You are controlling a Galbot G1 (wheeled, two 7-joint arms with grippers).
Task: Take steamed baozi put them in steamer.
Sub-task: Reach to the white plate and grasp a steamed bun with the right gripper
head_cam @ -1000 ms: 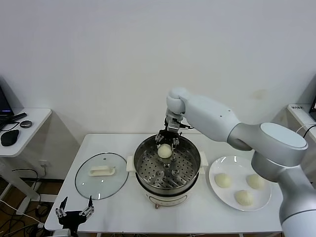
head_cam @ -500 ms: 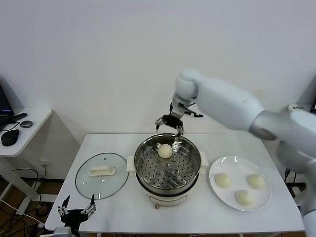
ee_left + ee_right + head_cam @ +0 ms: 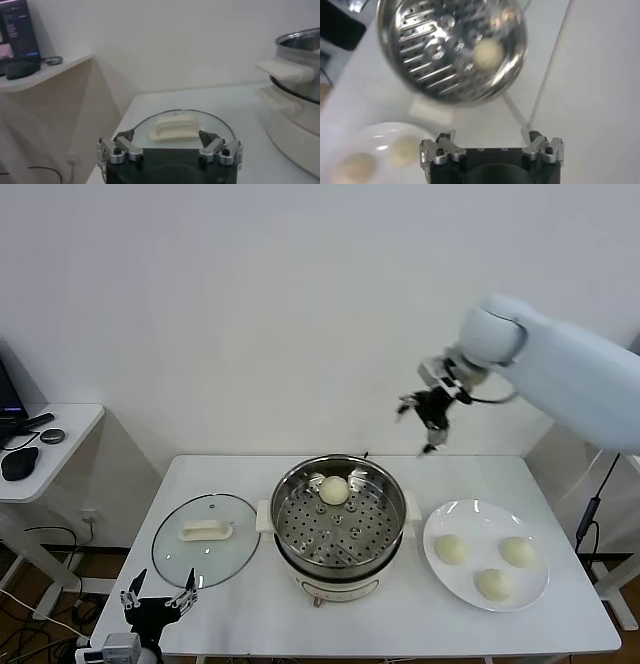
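The steel steamer [image 3: 338, 524] stands mid-table with one cream-white baozi [image 3: 333, 490] on its perforated floor at the back. Three more baozi [image 3: 451, 549] lie on the white plate [image 3: 484, 516] to its right. My right gripper [image 3: 424, 420] is open and empty, high in the air above the table's back edge, between the steamer and the plate. The right wrist view shows the steamer [image 3: 415, 45] with the baozi [image 3: 487, 53] in it and two plate baozi [image 3: 403, 148]. My left gripper [image 3: 157, 601] is open and parked above the table's front left edge.
A round glass lid [image 3: 206, 539] with a white handle lies on the table left of the steamer; it also shows in the left wrist view [image 3: 176, 126]. A side table [image 3: 40, 446] with dark objects stands at the far left.
My right gripper let go of the baozi on the steamer floor, rose out of the pot and swung up and to the right. The baozi stays in the steamer.
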